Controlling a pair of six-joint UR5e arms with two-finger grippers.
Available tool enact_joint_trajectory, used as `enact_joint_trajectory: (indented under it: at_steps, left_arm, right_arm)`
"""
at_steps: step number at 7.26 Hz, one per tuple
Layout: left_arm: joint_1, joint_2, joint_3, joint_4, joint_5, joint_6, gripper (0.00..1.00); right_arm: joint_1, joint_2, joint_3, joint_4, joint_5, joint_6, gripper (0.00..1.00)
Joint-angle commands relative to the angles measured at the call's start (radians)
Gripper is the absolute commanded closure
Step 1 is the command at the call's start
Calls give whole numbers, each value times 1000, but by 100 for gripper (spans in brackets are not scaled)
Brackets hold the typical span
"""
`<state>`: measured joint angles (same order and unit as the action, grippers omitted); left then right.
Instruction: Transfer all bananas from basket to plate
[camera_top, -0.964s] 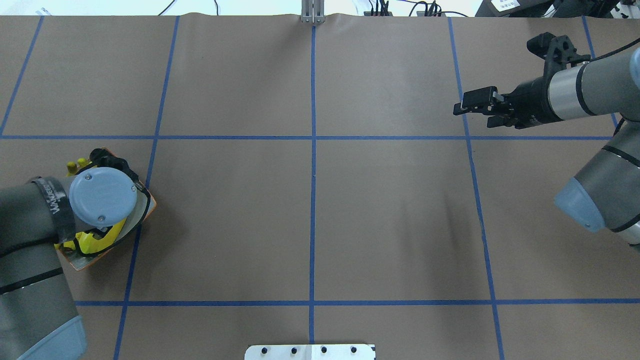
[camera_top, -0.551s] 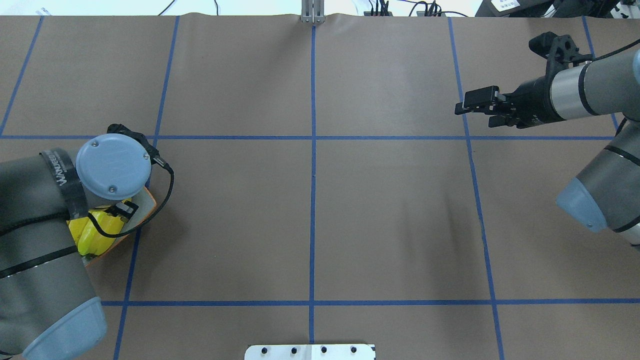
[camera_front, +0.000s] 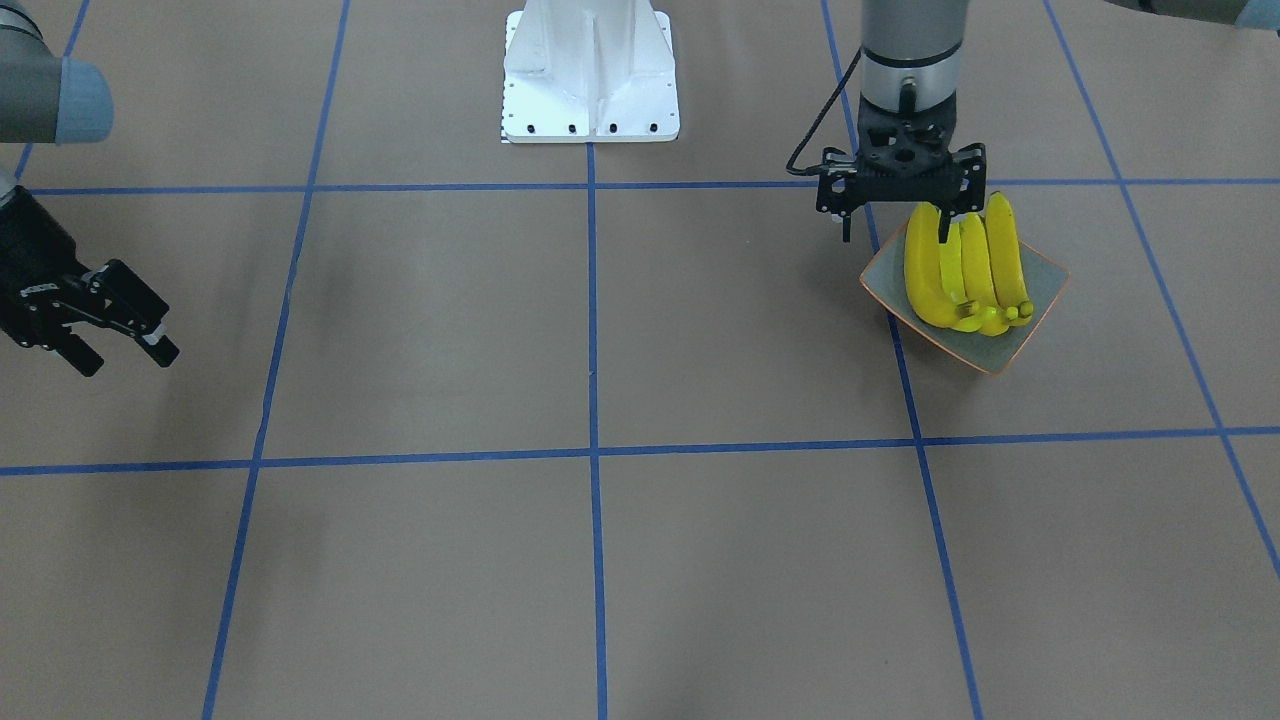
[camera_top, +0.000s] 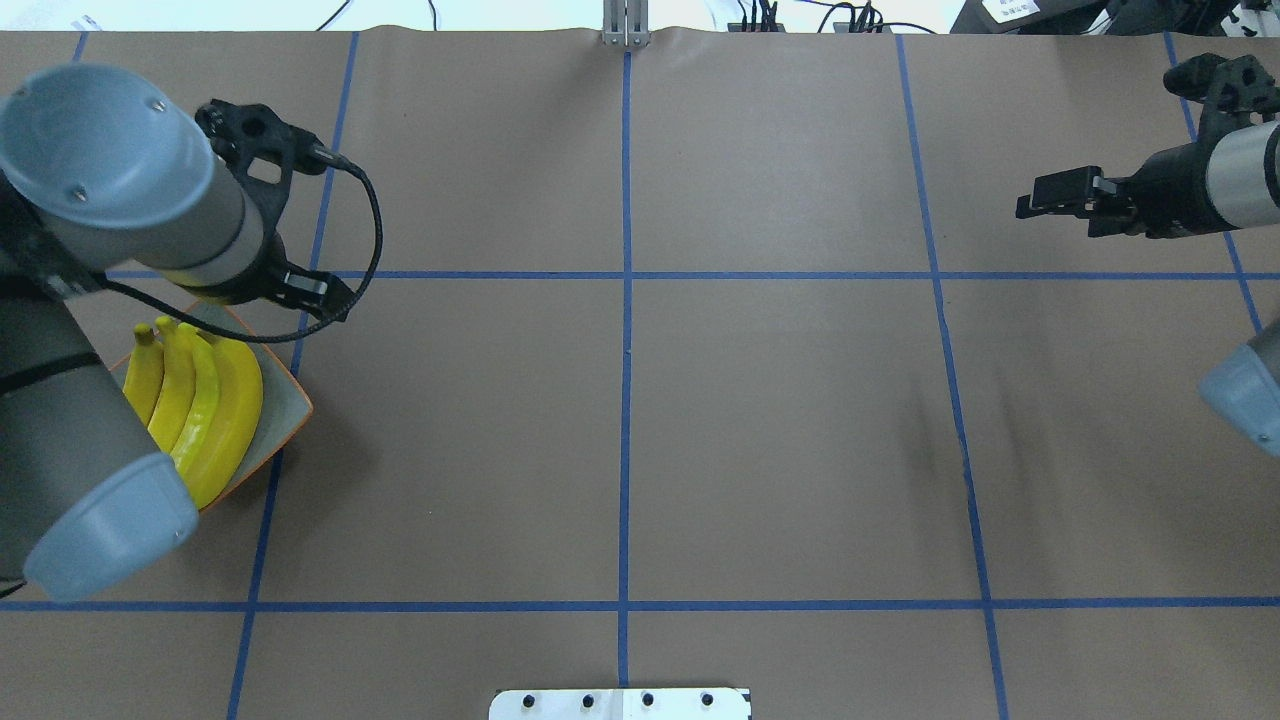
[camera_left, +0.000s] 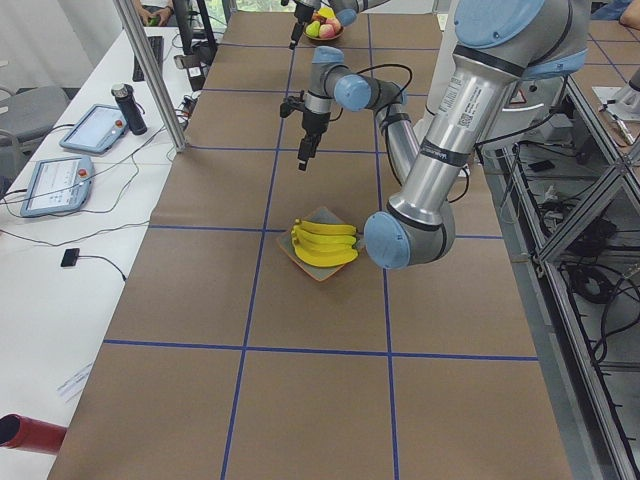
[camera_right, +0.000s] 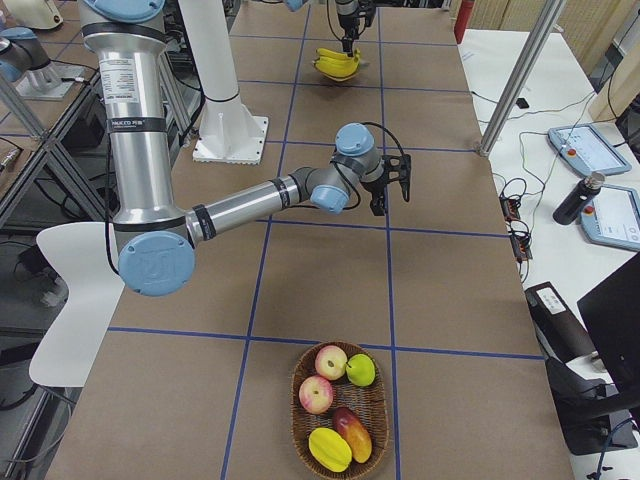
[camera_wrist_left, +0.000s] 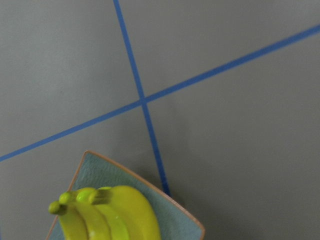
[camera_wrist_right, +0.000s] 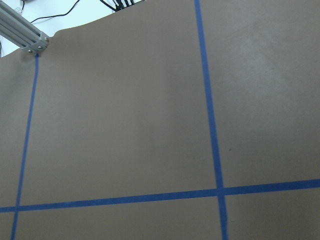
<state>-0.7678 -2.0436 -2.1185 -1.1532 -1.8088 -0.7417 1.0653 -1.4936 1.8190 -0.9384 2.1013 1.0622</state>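
Four bananas (camera_front: 962, 268) lie side by side on the plate (camera_front: 1042, 282). Their long axes are parallel and run away from the robot's base at a slight slant. The greenish stem tips bunch together at the far end, and the blunt ends point back toward the base. The bananas touch one another along their lengths and fill most of the dish; a strip of grey-green shows beside them inside the orange rim.

The left tool (camera_front: 895, 232) hangs above the worktop (camera_front: 600, 330) with its fingers pointing down and its jaws spread wide, nothing between them. The plate sits below it, a little off to the side away from the right tool. The tool touches neither bananas nor dish. The view from its wrist catches only the stem end of the bunch and one corner of the plate at its bottom edge, close to a crossing of blue tape lines (camera_wrist_left: 141, 101).

The right tool (camera_front: 125, 357) is well apart from the left one, across the worktop. Its jaws are parted with nothing in them, and it hangs over the brown paper.

Beyond the right tool, toward the worktop's end on that side, stands a woven basket (camera_right: 297, 425). It holds other fruit (camera_right: 316, 394) packed close together: two round red-and-yellow pieces, a green one, a reddish elongated one and a yellow one.
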Motion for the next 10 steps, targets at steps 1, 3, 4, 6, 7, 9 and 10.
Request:
enact_joint_trajectory:
  at_steps: [1, 3, 4, 6, 7, 9, 10]
  left_arm:
    - [-176, 6, 137, -187, -182, 49, 0]
    - [-324, 66, 254, -265, -263, 288, 0]
    - [-384, 113, 309, -343, -326, 350, 0]
    - [-477, 231, 435, -546, -469, 431, 0]
    - [-488, 261, 443, -545, -469, 442, 0]
    - [-502, 299, 437, -545, -468, 446, 0]
    - [-524, 304, 448, -536, -466, 538, 0]
  right_arm:
    - [88, -2, 11, -190, 31, -195, 0]
    - [189, -11, 11, -317, 103, -392, 0]
    - [237, -37, 10, -360, 165, -469, 0]
    - [300, -124, 8, -364, 193, -601, 0]
    - [315, -128, -1, -369, 195, -614, 0]
    - [338, -122, -7, -418, 198, -625, 0]
    - [347, -119, -27, -424, 198, -658, 0]
